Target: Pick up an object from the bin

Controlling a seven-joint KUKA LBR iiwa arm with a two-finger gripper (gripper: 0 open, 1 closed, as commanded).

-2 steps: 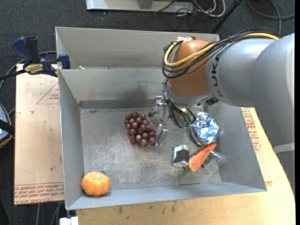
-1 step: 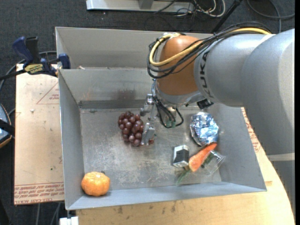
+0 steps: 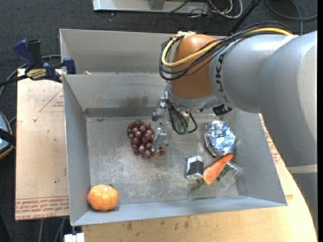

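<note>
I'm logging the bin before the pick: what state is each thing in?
Grape bunch: lying mid-bin, gripper at its right edge.
Orange fruit: whole, alone near the front-left corner.
Carrot: lying slantwise, front right.
Foil ball: crumpled, by the right wall.
Silvery packet: beside the carrot.

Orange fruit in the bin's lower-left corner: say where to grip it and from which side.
Grip the orange fruit across its widest middle, probably coming straight down from above. It is round and squat, with no handle, and sits alone on the bin floor close to the front wall, so a sideways approach looks cramped.
</note>
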